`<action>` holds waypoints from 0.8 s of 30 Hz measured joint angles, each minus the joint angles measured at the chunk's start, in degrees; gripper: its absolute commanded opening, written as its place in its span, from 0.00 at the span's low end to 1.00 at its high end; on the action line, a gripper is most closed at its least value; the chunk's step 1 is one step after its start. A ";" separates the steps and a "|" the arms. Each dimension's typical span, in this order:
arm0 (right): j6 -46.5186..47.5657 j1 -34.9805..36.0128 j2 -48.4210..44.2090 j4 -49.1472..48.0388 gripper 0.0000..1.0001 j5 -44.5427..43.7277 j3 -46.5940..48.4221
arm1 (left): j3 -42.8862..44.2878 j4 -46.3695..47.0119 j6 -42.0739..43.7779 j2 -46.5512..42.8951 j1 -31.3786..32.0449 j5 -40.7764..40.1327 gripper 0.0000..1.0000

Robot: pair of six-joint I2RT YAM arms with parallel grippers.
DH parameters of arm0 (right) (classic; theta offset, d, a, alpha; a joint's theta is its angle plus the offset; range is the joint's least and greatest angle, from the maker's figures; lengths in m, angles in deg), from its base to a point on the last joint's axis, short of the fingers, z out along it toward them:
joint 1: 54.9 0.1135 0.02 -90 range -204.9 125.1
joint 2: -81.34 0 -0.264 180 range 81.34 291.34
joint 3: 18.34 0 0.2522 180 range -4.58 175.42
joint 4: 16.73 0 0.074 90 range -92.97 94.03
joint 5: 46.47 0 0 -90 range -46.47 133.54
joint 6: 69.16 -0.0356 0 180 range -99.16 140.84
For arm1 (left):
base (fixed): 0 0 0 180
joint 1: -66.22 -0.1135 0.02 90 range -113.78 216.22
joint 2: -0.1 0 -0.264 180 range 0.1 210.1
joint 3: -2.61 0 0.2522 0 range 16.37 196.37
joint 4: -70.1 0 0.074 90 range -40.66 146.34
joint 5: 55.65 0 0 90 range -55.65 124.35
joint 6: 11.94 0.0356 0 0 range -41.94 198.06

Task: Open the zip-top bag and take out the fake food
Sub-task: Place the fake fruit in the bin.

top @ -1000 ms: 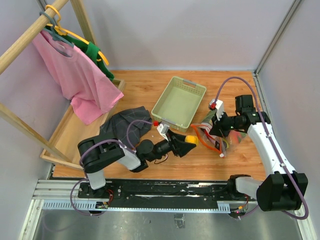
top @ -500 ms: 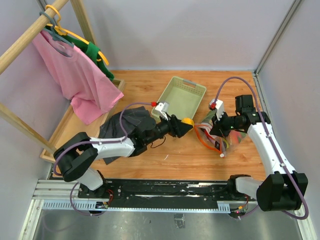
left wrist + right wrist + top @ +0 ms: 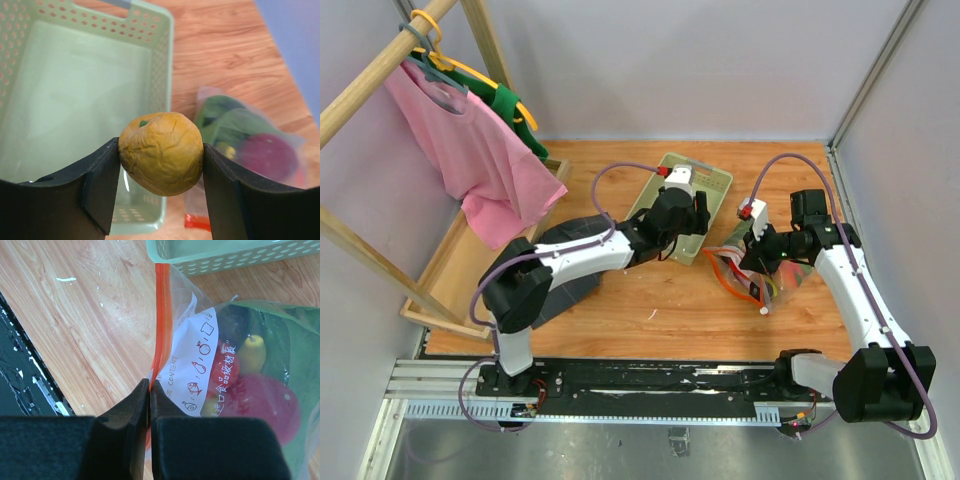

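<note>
My left gripper (image 3: 161, 165) is shut on a round yellow-orange toy fruit (image 3: 161, 152) and holds it over the right side of the pale green tray (image 3: 161, 90); in the top view this gripper (image 3: 688, 215) is above the tray (image 3: 650, 210). My right gripper (image 3: 150, 390) is shut on the orange-red zip strip (image 3: 159, 315) of the clear zip-top bag (image 3: 235, 390), which holds red, yellow and green toy food. In the top view the bag (image 3: 745, 272) lies right of the tray under the right gripper (image 3: 760, 255).
A dark grey cloth (image 3: 565, 245) lies left of the tray. A wooden rack with a pink shirt (image 3: 470, 150) stands at the back left over a wooden tray (image 3: 450, 270). The rail (image 3: 620, 385) runs along the near edge.
My left arm has swung from beside the bag back to the green tray, carrying the yellow-orange fruit. The right arm and the bag have not moved.
</note>
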 measured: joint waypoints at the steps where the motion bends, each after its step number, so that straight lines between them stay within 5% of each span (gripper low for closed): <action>1: -0.02 0.00 0.00 0.00 0.06 0.00 0.00 | 2.25 -1.92 0.55 1.99 -0.07 -1.01 0.00; 24: -0.11 0.00 0.44 -0.04 0.06 -0.02 -0.02 | 36.87 -17.77 13.11 27.58 -8.39 -7.43 0.01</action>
